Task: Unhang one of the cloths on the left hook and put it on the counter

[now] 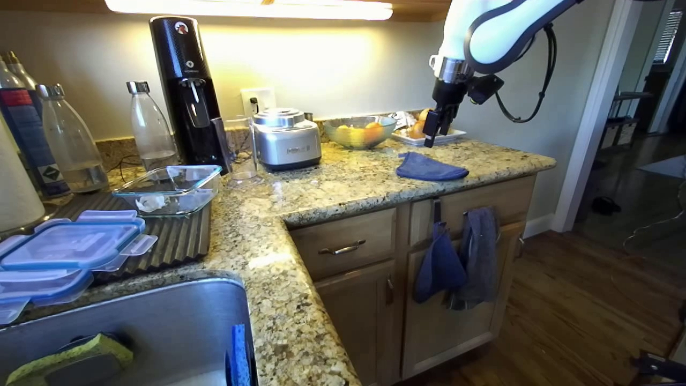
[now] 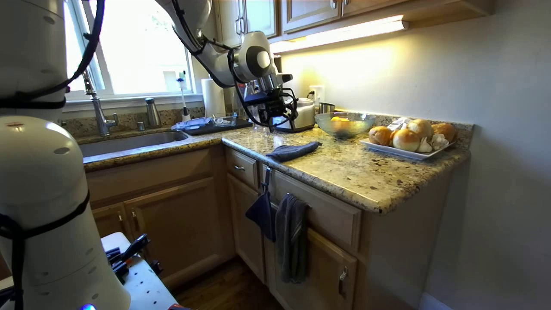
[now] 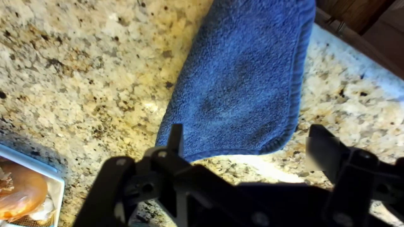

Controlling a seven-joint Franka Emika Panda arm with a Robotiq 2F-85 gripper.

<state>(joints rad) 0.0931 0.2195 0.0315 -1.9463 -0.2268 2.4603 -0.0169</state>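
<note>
A medium-blue cloth (image 1: pixel 431 166) lies folded flat on the granite counter (image 1: pixel 353 182), near its front edge. It also shows in an exterior view (image 2: pixel 293 151) and in the wrist view (image 3: pixel 243 78). My gripper (image 1: pixel 437 134) is above the counter and apart from the cloth, with nothing held. In the wrist view the gripper (image 3: pixel 246 132) has its fingers wide apart, and the cloth's near edge shows between and beyond them. Another blue cloth (image 1: pixel 439 265) hangs from the left hook (image 1: pixel 437 210); it shows in an exterior view too (image 2: pixel 262 214).
A paler grey-blue cloth (image 1: pixel 478 257) hangs right beside the hanging blue one. A white tray of onions and garlic (image 2: pixel 413 151), a glass fruit bowl (image 2: pixel 344 125) and a silver appliance (image 1: pixel 287 142) stand at the back. The sink (image 1: pixel 161 300) is at the side.
</note>
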